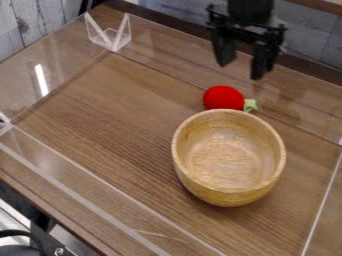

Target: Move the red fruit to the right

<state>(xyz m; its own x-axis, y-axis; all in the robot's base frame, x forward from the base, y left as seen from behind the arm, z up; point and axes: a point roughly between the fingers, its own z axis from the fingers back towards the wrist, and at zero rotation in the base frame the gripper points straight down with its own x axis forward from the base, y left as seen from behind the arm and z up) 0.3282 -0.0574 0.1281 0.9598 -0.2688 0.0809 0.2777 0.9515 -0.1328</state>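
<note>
The gripper (249, 58) hangs near the top edge of the view, pointing straight down, its dark fingers (259, 62) spread apart with nothing between them. It holds nothing and touches nothing. The red fruit (223, 98) lies on the wooden table (107, 110) at about seven o'clock from the gripper, clear of the fingertips, with its small green leafy tip pointing toward three o'clock. From the fruit, the wooden bowl (229, 156) sits at six o'clock, its rim just beside the fruit; whether the two touch cannot be told. The bowl stands upright and its hollow shows bare wood. A clear plastic wall (40, 75) rings the table top, and a small clear folded stand (107, 32) sits at about ten o'clock from the fruit, well apart from it.
</note>
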